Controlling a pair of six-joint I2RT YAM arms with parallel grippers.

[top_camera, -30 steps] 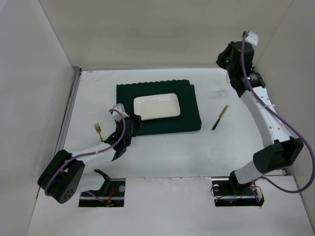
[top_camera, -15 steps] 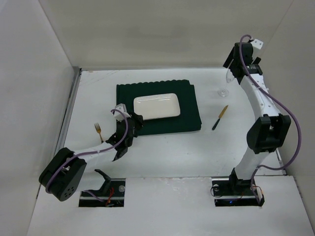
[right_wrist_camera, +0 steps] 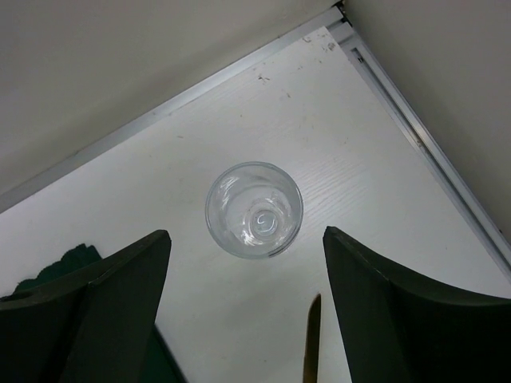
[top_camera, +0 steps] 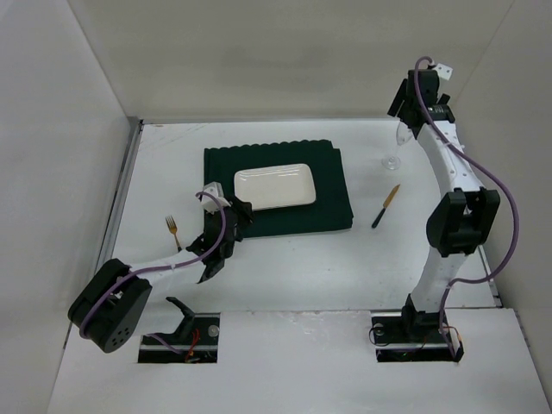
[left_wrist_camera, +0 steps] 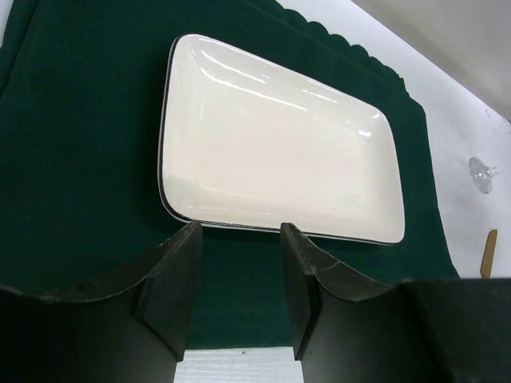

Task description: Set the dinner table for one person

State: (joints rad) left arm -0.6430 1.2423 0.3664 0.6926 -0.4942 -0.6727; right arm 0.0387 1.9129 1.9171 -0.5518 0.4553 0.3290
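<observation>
On the white dinner table (top_camera: 293,276) lies a dark green placemat (top_camera: 332,194) with a white rectangular plate (top_camera: 274,187) on it. My left gripper (top_camera: 238,216) hovers at the mat's near-left edge. It is open and empty, and in the left wrist view it (left_wrist_camera: 239,233) points at the plate (left_wrist_camera: 279,155). A clear stemmed glass (right_wrist_camera: 254,209) stands upright near the table's far right corner. Just above the glass (top_camera: 394,155), my right gripper (top_camera: 404,108) is wide open and clear of it, as the right wrist view (right_wrist_camera: 247,235) shows.
A gold fork (top_camera: 172,230) lies left of the placemat. A knife (top_camera: 385,206) with a gold blade and dark handle lies right of it, near the glass. Metal edge strips (right_wrist_camera: 415,128) and white walls close the table at the back and sides.
The right gripper has come down toward the glass while its arm swung upright. The left arm has barely moved.
</observation>
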